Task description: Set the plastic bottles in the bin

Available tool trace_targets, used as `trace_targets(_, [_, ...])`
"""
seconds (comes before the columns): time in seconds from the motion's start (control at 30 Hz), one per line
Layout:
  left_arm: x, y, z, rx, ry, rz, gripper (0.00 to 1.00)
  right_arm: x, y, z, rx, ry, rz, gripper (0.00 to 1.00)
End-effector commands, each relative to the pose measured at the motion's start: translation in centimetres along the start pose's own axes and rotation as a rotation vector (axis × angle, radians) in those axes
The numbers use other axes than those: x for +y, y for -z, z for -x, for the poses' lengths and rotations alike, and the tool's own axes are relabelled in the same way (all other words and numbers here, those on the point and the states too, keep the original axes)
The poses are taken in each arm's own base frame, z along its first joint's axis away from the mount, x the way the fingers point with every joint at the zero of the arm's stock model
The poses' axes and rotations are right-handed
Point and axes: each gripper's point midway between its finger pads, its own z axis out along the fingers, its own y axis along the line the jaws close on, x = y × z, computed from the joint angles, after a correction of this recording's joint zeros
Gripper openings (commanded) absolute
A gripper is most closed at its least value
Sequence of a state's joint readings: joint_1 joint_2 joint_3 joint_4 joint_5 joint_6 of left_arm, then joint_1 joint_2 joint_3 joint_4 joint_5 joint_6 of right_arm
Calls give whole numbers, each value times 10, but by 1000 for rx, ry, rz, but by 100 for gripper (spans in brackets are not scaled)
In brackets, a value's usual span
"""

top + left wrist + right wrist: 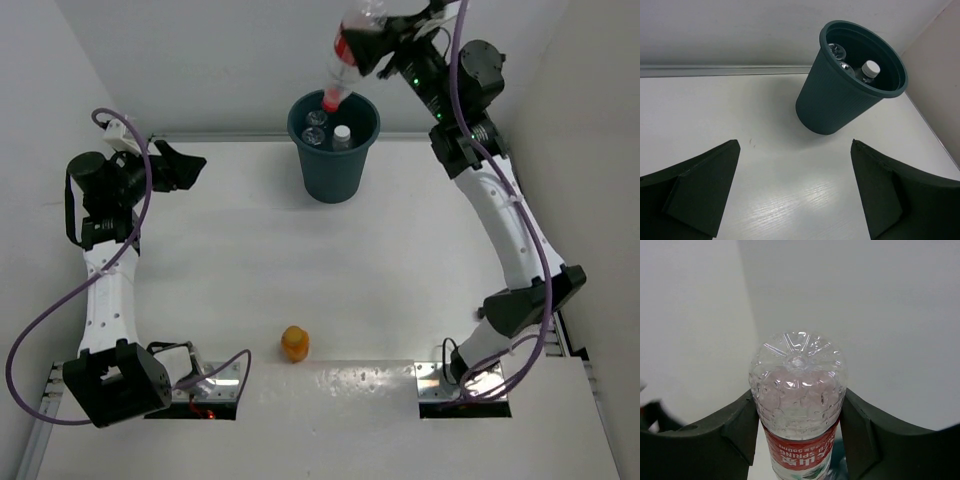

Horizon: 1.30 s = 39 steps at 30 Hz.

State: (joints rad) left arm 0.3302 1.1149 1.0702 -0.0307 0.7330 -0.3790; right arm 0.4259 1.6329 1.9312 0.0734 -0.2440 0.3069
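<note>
The bin (335, 175) stands at 12 o'clock on the table (250, 260) and, as far as I can see, at least three bottles are already inside it, among them a white-capped bottle (342, 132). A clear bottle (347, 60) with a red label hangs upside down just over the rim, red cap pointing in, clamped between the closed fingers of the right gripper (368, 40); it looks ready to be dropped. The orange bottle (294, 343) at 6 o'clock is not yet collected, and the left gripper (188, 166) at 10 o'clock is wide open and holds nothing.

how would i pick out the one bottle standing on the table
Start at the white table, near edge, between the two arm bases. A stubby orange bottle stands there alone. Most of the clear bottles are at the far bin.
</note>
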Motion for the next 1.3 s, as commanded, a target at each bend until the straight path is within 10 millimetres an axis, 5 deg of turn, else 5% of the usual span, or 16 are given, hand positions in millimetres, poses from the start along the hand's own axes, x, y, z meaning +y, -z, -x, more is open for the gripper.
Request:
trace_targets(0.0, [-13, 6, 23, -79, -47, -44, 100, -63, -22, 15, -173, -14, -143, 3])
trace_targets(0.17, [-13, 4, 18, -73, -31, -43, 100, -127, -30, 11, -239, 30, -241, 0])
trace_targets(0.43, [5, 7, 11, -48, -77, 27, 100, -171, -52, -63, -157, 50, -262, 0])
trace_targets(0.7, [12, 5, -2, -17, -75, 36, 100, -186, -45, -161, 63, 75, -278, 0])
trace_targets(0.93, [20, -1, -1, -25, -68, 47, 100, -178, -23, -226, 226, 68, -256, 0])
trace_targets(1.0, [19, -1, 1, -31, -65, 45, 100, -171, -22, -230, 236, 67, -237, 0])
trace_targets(1.1, [21, -3, -2, -25, -59, 47, 100, -170, -17, -249, 274, 53, -241, 13])
trace_targets(1.2, [24, -5, -4, -18, -53, 48, 100, -166, -18, -258, 291, 43, -234, 52])
trace_targets(1.23, [24, -5, -4, -18, -53, 48, 100, -165, -19, -257, 287, 43, -240, 74])
trace_targets(1.27, [24, -5, -4, -18, -53, 48, 100, -164, -20, -256, 284, 41, -240, 79])
